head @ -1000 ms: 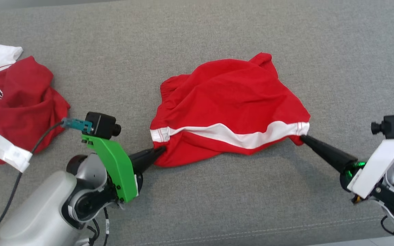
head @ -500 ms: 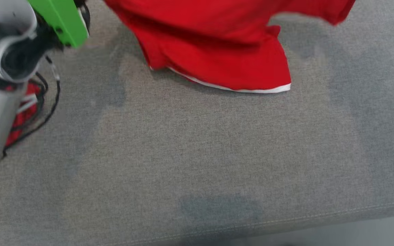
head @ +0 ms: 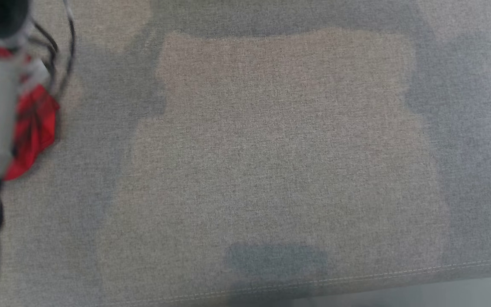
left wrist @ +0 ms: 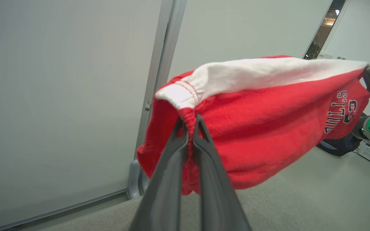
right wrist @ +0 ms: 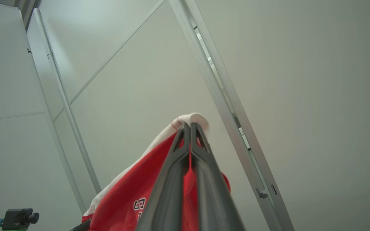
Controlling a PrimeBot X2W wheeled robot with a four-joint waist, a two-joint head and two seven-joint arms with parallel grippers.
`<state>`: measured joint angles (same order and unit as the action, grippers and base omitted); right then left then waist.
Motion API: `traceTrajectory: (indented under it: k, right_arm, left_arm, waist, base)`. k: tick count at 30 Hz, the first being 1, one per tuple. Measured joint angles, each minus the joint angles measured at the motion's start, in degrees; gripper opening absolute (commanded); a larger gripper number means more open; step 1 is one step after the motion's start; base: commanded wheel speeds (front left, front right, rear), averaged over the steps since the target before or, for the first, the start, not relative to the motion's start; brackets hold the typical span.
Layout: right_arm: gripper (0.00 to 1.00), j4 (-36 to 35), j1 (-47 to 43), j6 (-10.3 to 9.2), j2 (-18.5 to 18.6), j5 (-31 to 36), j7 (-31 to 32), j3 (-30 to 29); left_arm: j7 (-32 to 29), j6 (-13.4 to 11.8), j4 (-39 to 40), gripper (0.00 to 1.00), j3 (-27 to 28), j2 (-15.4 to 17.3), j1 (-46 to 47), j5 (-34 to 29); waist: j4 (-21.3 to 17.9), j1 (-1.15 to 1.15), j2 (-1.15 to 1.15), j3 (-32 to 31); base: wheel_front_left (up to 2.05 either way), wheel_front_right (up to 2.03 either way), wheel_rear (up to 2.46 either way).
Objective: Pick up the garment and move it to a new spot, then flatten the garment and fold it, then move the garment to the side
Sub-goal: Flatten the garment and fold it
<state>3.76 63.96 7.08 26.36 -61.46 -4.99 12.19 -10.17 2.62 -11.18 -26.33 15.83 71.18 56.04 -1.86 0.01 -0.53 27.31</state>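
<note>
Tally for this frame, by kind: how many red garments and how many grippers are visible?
Red garments: 2, the held garment and a second piece on the grey surface.
Grippers: 2, left gripper and right gripper, both shut on the held garment.
Total: 4.

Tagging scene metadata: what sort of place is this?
Likely an office or lab room, not a home: pale flat wall panels joined by grey metal frame strips, and a wide grey woven fabric work surface.
</note>
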Motion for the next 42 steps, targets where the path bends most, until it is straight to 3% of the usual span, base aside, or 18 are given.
traceTrajectory:
  k: [6, 9, 15, 20, 25, 32, 42]
  right_arm:
    - [0.0, 3.9, -18.5, -0.02, -0.1, -0.7, 0.4, 8.1]
    - [0.0, 3.6, -27.1, -0.02, -0.6, -3.6, -1.1, 8.8]
    - [0.0, 1.9, -40.5, -0.03, -1.4, -8.7, -4.6, 11.1]
    - [0.0, 0.0, -46.1, -0.03, 0.5, -7.8, -5.3, 16.8]
    - [0.0, -1.5, -48.5, -0.03, 7.4, -1.2, -5.1, 23.5]
    - [0.0, -2.1, -52.5, -0.02, 15.4, 3.4, -5.6, 27.4]
    - [0.0, -0.7, -55.7, -0.02, 17.2, 5.1, -7.2, 31.4]
  left_arm:
    - [1.4, 1.5, -4.9, 0.0, -5.5, -2.3, -19.7, 3.7]
    - [2.4, 2.2, -5.3, 0.0, -7.8, -2.9, -27.5, 4.2]
    - [7.1, 3.3, -5.1, 0.0, -8.5, -1.1, -34.7, 4.1]
    - [10.2, 3.7, -5.0, 0.0, -10.1, 1.7, -39.4, 1.9]
    - [11.3, 3.9, -5.1, 0.0, -15.0, 4.2, -42.8, -4.0]
    - [14.1, 4.0, -4.7, 0.0, -18.5, 4.2, -45.5, -7.0]
    - [18.4, 4.4, -3.6, 0.0, -20.5, 6.9, -51.9, -10.4]
  waist:
    - [0.9, 0.0, 0.0, -1.2]
    - [1.4, 0.0, 0.0, -2.1]
    - [1.8, 0.0, 0.0, -4.5]
    - [1.4, 0.0, 0.0, -7.0]
    - [0.8, 0.0, 0.0, -9.7]
    - [0.8, 0.0, 0.0, -12.3]
    - [0.5, -0.01, 0.0, -15.2]
  base:
    - [0.0, 0.0, 0.0]
    - [0.0, 0.0, 0.0]
    - [0.0, 0.0, 0.0]
    - [0.0, 0.0, 0.0]
    - [0.0, 0.0, 0.0]
    - [0.0, 0.0, 0.0]
    - [0.0, 0.0, 0.0]
